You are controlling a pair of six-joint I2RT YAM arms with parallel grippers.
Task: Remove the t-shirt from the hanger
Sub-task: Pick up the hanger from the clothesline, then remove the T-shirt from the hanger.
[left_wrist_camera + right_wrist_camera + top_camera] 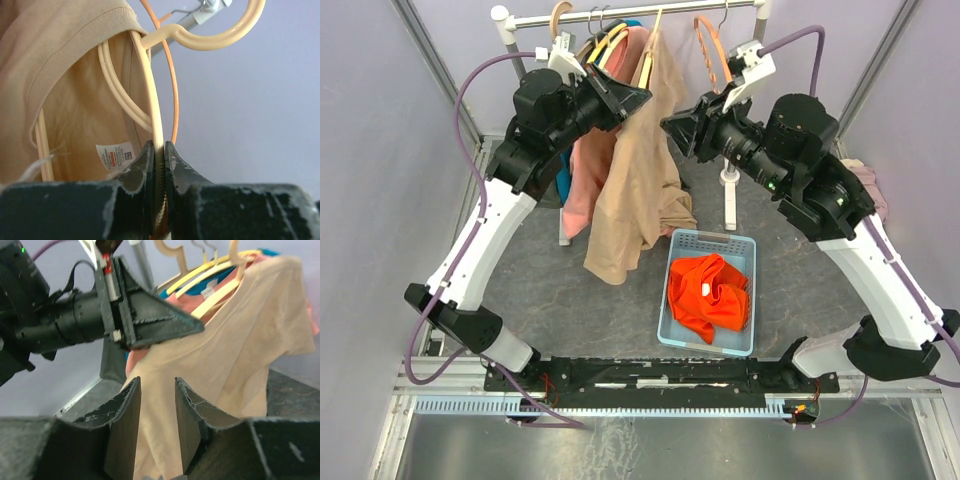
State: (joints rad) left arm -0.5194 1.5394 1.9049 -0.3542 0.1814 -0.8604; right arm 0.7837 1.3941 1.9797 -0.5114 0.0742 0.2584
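Note:
A beige t-shirt hangs on a cream hanger from the rail at the back. My left gripper is shut on the hanger's thin arm, just below the collar; a white label shows inside the shirt. My right gripper stands open right of the shirt, its fingers apart with nothing between them. In the right wrist view the t-shirt drapes just beyond the right gripper, and the left gripper reaches in from the left.
A pink garment and other hangers crowd the rail behind the shirt. An empty orange hanger hangs to the right. A light blue basket holding an orange garment sits below. The white rack post stands beside it.

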